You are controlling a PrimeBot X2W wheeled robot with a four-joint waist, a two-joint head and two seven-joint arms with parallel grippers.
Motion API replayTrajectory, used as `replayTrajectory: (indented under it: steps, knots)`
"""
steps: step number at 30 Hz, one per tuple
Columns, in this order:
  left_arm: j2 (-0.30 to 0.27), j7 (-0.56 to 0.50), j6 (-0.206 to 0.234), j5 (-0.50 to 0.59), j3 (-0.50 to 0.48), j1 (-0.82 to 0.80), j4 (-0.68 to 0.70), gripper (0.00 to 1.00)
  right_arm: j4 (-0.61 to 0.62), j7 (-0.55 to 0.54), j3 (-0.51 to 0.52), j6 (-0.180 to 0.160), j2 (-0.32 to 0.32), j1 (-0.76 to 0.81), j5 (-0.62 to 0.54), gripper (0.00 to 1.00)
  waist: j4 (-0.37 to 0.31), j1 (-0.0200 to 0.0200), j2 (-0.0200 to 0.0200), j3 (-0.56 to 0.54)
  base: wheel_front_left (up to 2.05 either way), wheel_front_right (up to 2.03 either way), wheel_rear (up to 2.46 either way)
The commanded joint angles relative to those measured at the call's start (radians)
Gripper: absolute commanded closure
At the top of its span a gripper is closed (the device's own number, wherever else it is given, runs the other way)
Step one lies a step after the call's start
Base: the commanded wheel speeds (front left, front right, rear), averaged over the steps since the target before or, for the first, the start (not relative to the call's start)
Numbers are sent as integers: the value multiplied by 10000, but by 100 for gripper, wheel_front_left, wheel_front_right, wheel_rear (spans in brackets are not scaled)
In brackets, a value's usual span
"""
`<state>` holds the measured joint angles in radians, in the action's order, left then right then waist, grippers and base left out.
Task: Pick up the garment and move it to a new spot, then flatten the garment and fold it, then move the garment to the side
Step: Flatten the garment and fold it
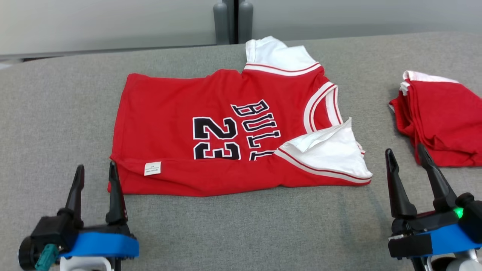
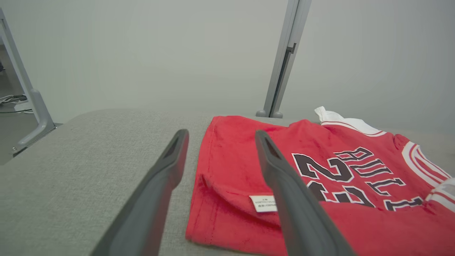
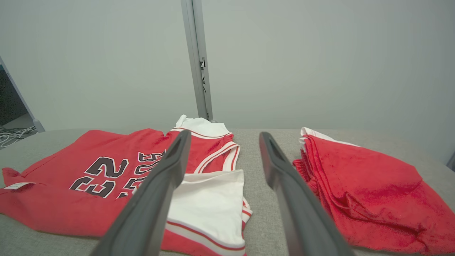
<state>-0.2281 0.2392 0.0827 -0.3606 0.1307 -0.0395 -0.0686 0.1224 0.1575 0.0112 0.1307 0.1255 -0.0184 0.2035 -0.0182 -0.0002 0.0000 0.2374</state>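
Note:
A red jersey with white sleeves, the garment [image 1: 211,131], lies on the grey table with its near long edge folded up over the near edge of the black "23" print; a white label [image 1: 152,168] shows on that fold. My left gripper [image 1: 96,171] stands open at the garment's near left corner, holding nothing. My right gripper [image 1: 408,156] stands open just right of the near white sleeve [image 1: 331,152], also holding nothing. The left wrist view shows the garment [image 2: 320,177] ahead of the open left gripper [image 2: 220,137]. The right wrist view shows the garment [image 3: 89,170] beyond the open right gripper [image 3: 224,138].
A pile of folded red garments [image 1: 440,120] lies at the table's right, close to my right gripper, and appears as the red pile [image 3: 362,188] in the right wrist view. A grey post [image 1: 232,19] stands behind the padded grey table [image 1: 56,124].

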Motion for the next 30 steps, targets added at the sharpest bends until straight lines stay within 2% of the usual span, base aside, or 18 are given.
replayTrajectory:
  steps: [1,12,18,23,30]
  knots:
    - [-30,41,-3,-26,-36,114,-81,0,133,-79,24,1,-77,188,-51,0,-75,2,0,-115,0,0,0]
    - [-83,-24,-102,-174,83,289,-461,0,567,-581,155,1,-301,666,11,0,-36,2,0,-416,0,0,0]
    - [-199,-222,-334,-281,186,-44,-922,0,102,-819,113,1,-267,518,164,0,4,2,0,-202,0,0,0]
    - [-184,-514,-616,-600,240,-452,-1854,0,-1217,-819,-177,1,-148,76,300,0,25,2,0,114,0,0,0]
    - [-247,-773,-1127,-1035,234,-1321,-3336,0,-3827,-264,-475,1,-38,-1153,589,0,46,2,0,507,0,0,0]
